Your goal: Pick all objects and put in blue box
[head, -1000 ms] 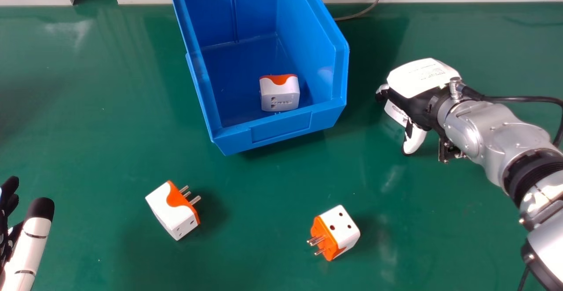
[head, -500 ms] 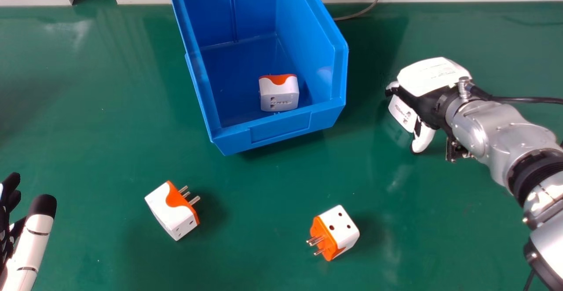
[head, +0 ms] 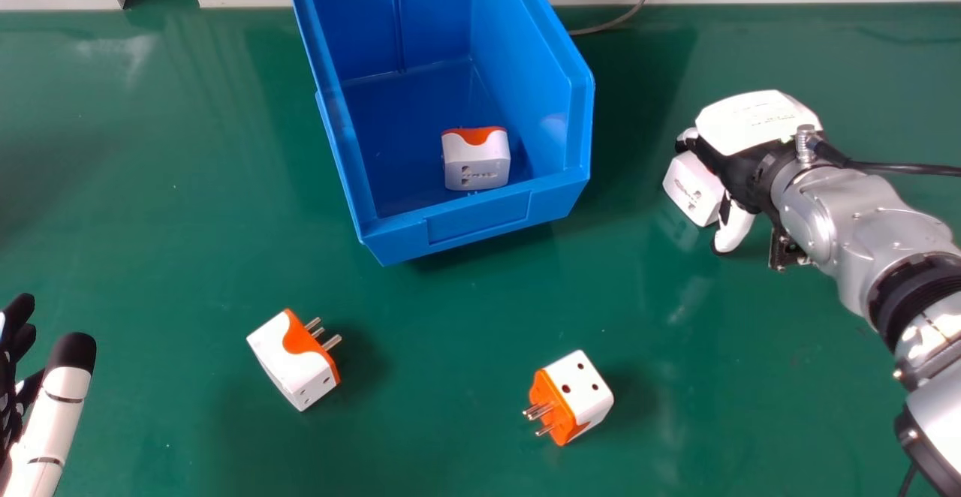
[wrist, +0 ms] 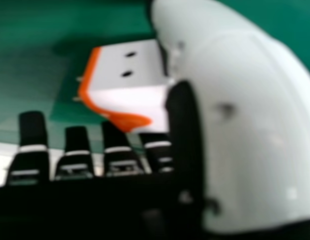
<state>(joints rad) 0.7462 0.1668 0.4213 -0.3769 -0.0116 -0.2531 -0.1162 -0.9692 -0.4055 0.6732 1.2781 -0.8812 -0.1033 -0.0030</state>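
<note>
- The right-hand adapter [head: 692, 188], white with an orange edge, sits right of the blue box, in the gap between the robot's right thumb and fingers.
- The right hand [head: 754, 125] is partly open over it, fingers [wrist: 76, 142] extended and thumb [wrist: 245, 120] apart from them; the thumb overlaps the adapter's edge in the hand's own view. I cannot tell whether it has a firm hold.
- The near-right adapter [head: 576, 396] lies on the table, its pins pointing left.
- The boxed adapter [head: 477, 163] sits on the floor of the blue box [head: 480, 219], close to the near wall.
- The near-left adapter [head: 289, 365] lies tilted on the table, its pins pointing right.
- The left hand [head: 56, 407] is at the near left edge of the green table [head: 188, 219], well apart from the box.
- A grey cable [head: 623, 20] runs behind the box, on the right.
</note>
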